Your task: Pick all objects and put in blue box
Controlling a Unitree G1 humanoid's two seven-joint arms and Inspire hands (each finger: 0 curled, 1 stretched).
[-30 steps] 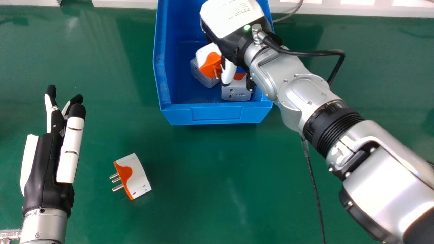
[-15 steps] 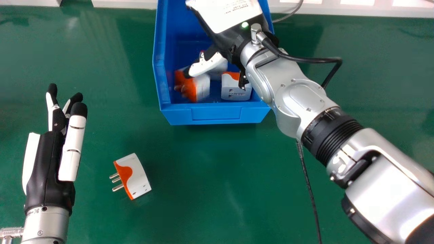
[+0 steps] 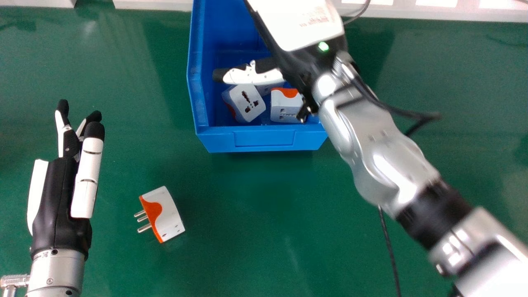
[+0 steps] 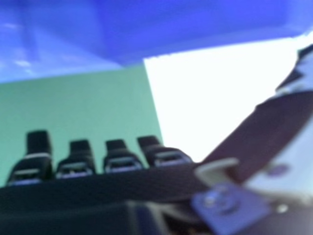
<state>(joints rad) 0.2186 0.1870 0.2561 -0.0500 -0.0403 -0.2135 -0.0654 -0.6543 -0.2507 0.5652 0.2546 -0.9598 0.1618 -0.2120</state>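
Note:
My right hand [image 3: 253,76] is over the blue box [image 3: 264,140], open, its thumb stretched above the adapters inside. In the right hand view the same hand [image 4: 117,161] has its fingers extended with nothing held, and the blue box [image 4: 205,24] lies beyond. Inside the box, a white adapter [image 3: 249,103] lies with its socket face up, a white and orange one [image 3: 285,108] sits beside it, and another is partly hidden under the thumb. One more white and orange adapter [image 3: 165,214] lies on the table, pins leftward. My left hand [image 3: 60,202] is open at the left.
The green table [image 3: 247,231] stretches around the box. White panels [image 3: 152,4] run along its far edge. A thin dark cable [image 3: 387,243] hangs beneath my right forearm, and a grey cable shows behind the box.
The adapter at my right hand has dropped into the box and settled socket face up. The thumb has swung outward, and my right forearm has shifted rightward. My left hand has barely moved.

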